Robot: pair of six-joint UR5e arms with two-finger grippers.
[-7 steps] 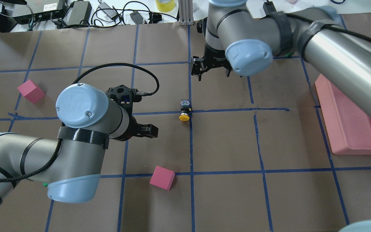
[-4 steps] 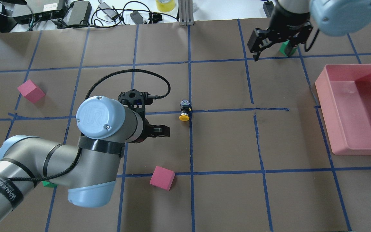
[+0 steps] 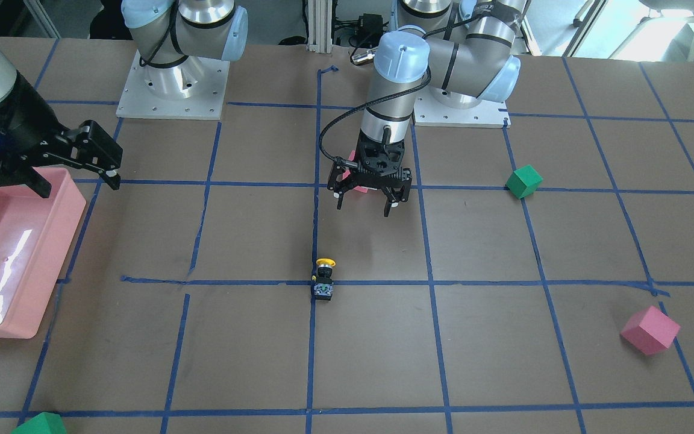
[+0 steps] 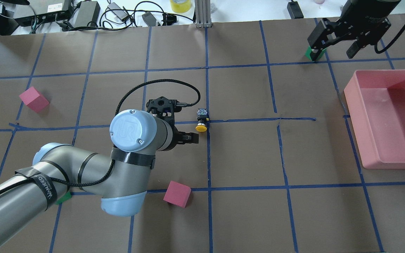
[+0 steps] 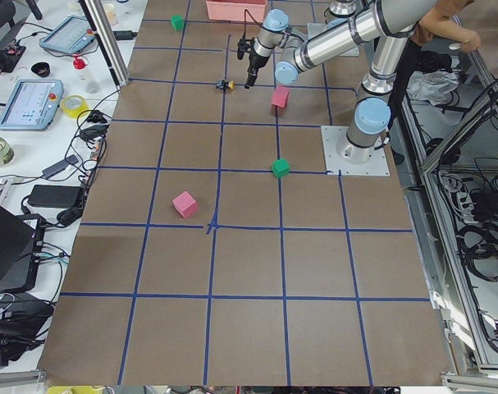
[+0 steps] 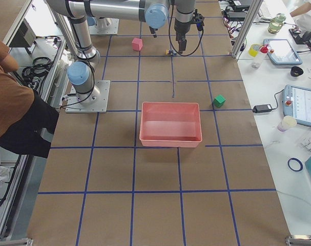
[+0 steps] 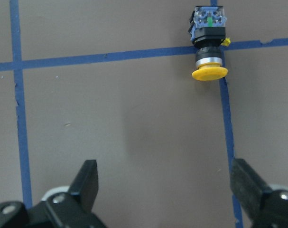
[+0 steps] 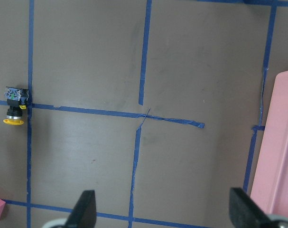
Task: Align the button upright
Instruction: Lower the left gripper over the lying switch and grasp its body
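Risk: the button (image 7: 209, 47) lies on its side across a blue tape line (image 7: 110, 56), yellow cap toward the fingers, base block away from them. It is small and its body is round, so an off-centre close, or a pinch on the cap, would likely roll it or squirt it out rather than lift it. It sits ahead of the fingertips and off toward 1 finger, not centred in the gap. A straight descent from here would probably miss it, or land that finger on the cap. Levered up by the cap edge, it could topple past upright.

Pose: the left gripper (image 7: 163, 173) points down at a slight tilt above the table, just short of the button, touching nothing. Its 2 fingers (image 7: 89, 178) are spread wide with nothing between them. The right gripper (image 4: 332, 51) is well apart from the button, fingers also spread and empty, by a green cube (image 4: 309, 53) near the pink tray (image 4: 385, 164).
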